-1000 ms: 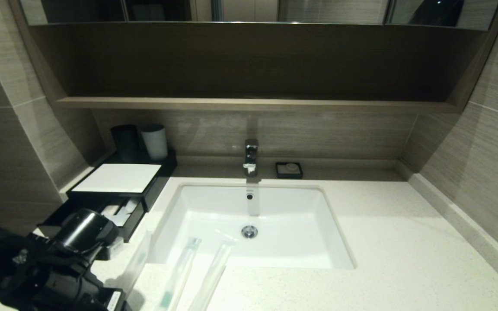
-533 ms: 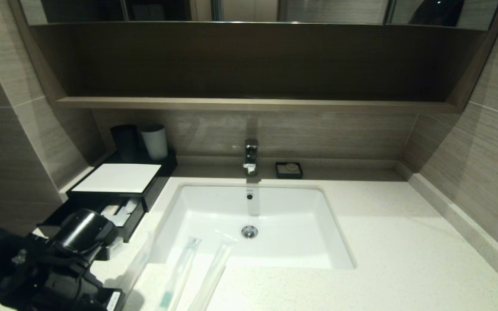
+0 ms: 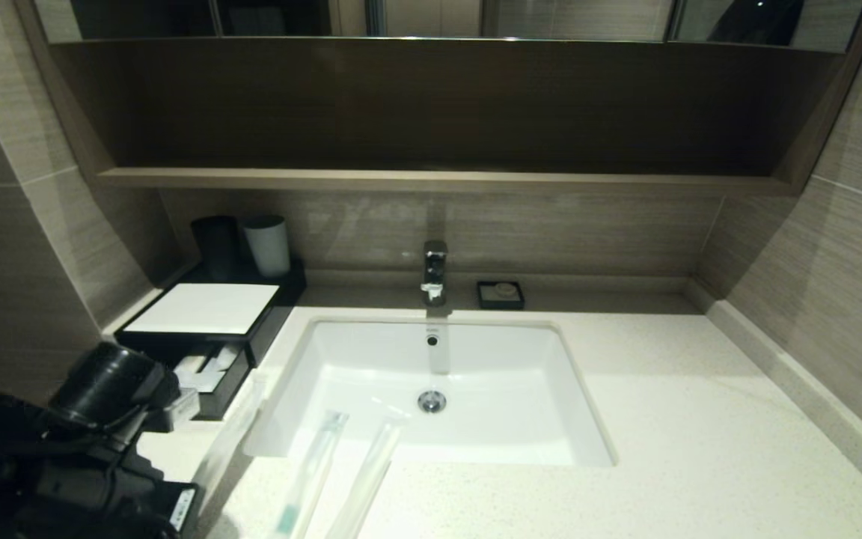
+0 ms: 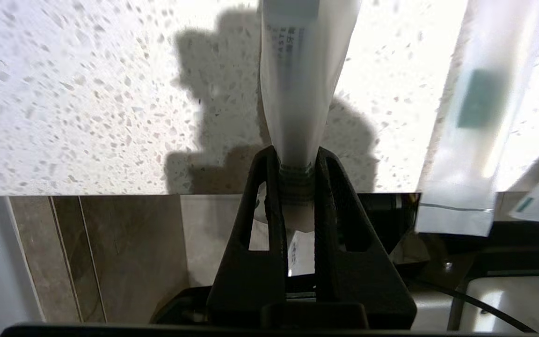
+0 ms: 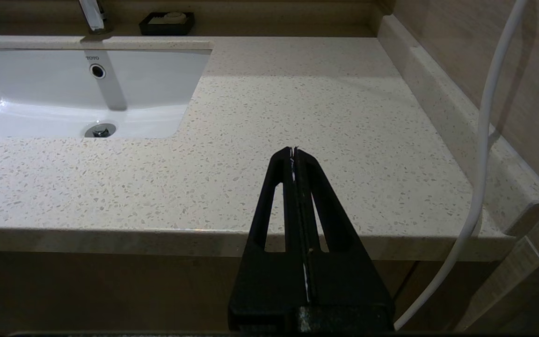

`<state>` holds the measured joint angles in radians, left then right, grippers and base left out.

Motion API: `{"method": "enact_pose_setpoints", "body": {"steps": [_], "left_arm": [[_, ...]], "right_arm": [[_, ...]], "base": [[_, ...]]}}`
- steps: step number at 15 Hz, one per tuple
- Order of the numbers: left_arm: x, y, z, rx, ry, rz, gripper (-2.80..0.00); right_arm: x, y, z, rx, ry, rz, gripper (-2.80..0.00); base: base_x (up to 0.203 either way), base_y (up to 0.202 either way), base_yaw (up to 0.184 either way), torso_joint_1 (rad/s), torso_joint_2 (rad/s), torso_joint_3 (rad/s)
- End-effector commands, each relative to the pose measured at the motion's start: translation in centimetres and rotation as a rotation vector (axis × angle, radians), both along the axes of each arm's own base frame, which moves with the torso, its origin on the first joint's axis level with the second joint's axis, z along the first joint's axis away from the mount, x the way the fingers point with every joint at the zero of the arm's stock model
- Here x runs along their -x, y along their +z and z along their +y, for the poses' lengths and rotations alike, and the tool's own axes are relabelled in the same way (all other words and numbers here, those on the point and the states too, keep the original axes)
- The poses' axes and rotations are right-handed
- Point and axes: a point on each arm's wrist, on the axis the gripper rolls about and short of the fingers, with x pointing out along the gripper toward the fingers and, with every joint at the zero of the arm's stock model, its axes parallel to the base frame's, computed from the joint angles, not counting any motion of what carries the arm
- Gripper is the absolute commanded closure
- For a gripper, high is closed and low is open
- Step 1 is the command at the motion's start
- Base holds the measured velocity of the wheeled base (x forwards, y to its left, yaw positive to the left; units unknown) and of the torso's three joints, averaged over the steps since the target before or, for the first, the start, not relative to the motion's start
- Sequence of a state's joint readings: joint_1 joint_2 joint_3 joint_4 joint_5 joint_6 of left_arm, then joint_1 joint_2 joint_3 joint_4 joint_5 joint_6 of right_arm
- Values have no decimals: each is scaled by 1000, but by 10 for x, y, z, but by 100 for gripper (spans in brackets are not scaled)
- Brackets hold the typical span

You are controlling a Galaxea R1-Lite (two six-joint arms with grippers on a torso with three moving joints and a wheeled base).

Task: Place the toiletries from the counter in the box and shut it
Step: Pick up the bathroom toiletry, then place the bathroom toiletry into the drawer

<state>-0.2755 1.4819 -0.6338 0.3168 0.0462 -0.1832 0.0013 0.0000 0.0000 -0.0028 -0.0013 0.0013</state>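
Note:
My left gripper [image 4: 296, 157] is shut on one end of a whitish toothpaste packet [image 4: 297, 84] and holds it over the speckled counter [image 3: 700, 419], left of the sink; in the head view the packet [image 3: 227, 438] slants up from my left arm [image 3: 94, 457]. A toothbrush packet with a teal mark [image 3: 311, 471] and a third slim packet [image 3: 368, 470] lie across the sink's front rim. The black box with a white top panel [image 3: 206, 308] stands at the back left, its drawer [image 3: 210, 374] pulled open with white items inside. My right gripper [image 5: 294, 150] is shut and empty at the counter's front right edge.
A dark cup [image 3: 215, 247] and a pale cup [image 3: 267, 245] stand on the back of the box's top. The white sink [image 3: 506, 419], a faucet [image 3: 435, 271] and a small black soap dish [image 3: 500, 295] are at the middle. A white cable [image 5: 484, 140] hangs near the right wall.
My left arm has drawn back and to the left, and the held packet has swung left with it, nearer the open drawer. The two other packets have not moved.

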Motion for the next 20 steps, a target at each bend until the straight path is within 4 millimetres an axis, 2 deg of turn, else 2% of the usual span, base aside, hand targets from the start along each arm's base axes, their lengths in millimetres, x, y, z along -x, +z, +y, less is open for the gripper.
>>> {"method": "enact_pose_setpoints", "body": {"steps": [1,5,9,14,20], "left_arm": [[7,30,2,34,1,-124,0],[-1,83,21,19,79,-262,0],[-11,111,46,-73,152,-294,0],[-44,120,64,-107,212,-233,0],[-89,121,73,-141,215,-60,0]], "right_arm": [[0,0,0,0,0,1,0],[0,0,0,0,0,0,0],[0,0,0,0,0,1,0],[0,0,0,0,0,1,0],[0,0,0,0,0,1,0]], "base": [[0,0,0,0,0,0],[0,0,0,0,0,0],[0,0,0,0,0,0],[0,0,0,0,0,0],[0,0,0,0,0,0]]}}
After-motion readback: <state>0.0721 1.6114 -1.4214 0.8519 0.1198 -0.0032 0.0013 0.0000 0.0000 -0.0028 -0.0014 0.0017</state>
